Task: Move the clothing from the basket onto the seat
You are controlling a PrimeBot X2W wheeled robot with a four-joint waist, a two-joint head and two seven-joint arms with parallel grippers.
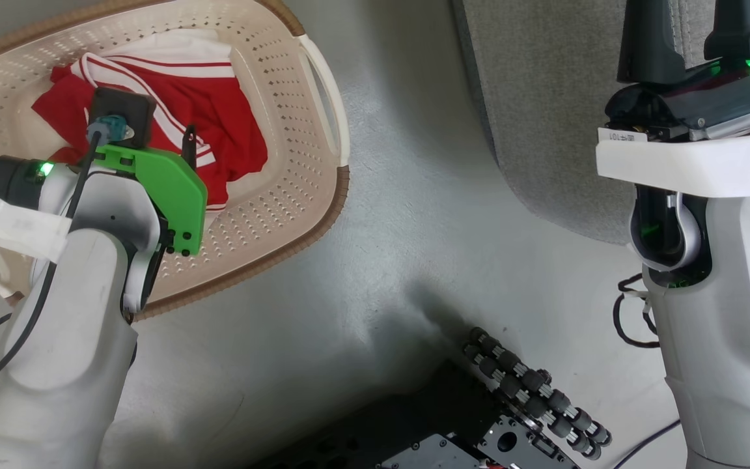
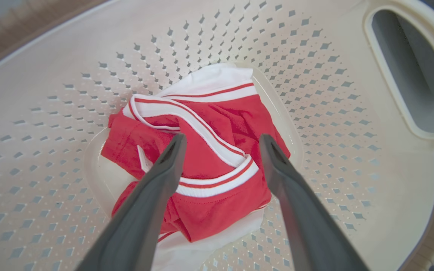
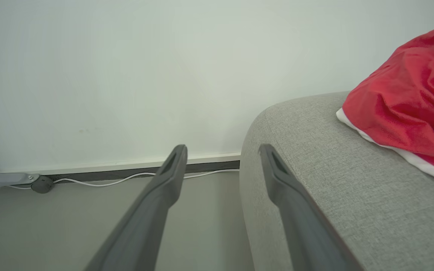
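Left gripper: fingers spread wide, nothing held. It hangs over the basket, tips well above the clothing, one to each side of a white-trimmed fold. They do not touch the fabric.
Right gripper: fingers equally wide apart, empty, held in the air at the rounded end of the seat. One finger shows against the upholstery, the other against the floor.
Clothing: red, with white bands and thin red stripes. It is crumpled in a heap on the basket's bottom, roughly centred, with white fabric showing at its far and near edges.
Second garment: red with a white hem, lying on top of the seat, back from the rounded end.
Basket: on the floor, well apart from the seat, with its handle on the seat side.
Background: pale wall, and a white cable running along the skirting.
Robot base: dark, with rollers, at the near edge of the floor.
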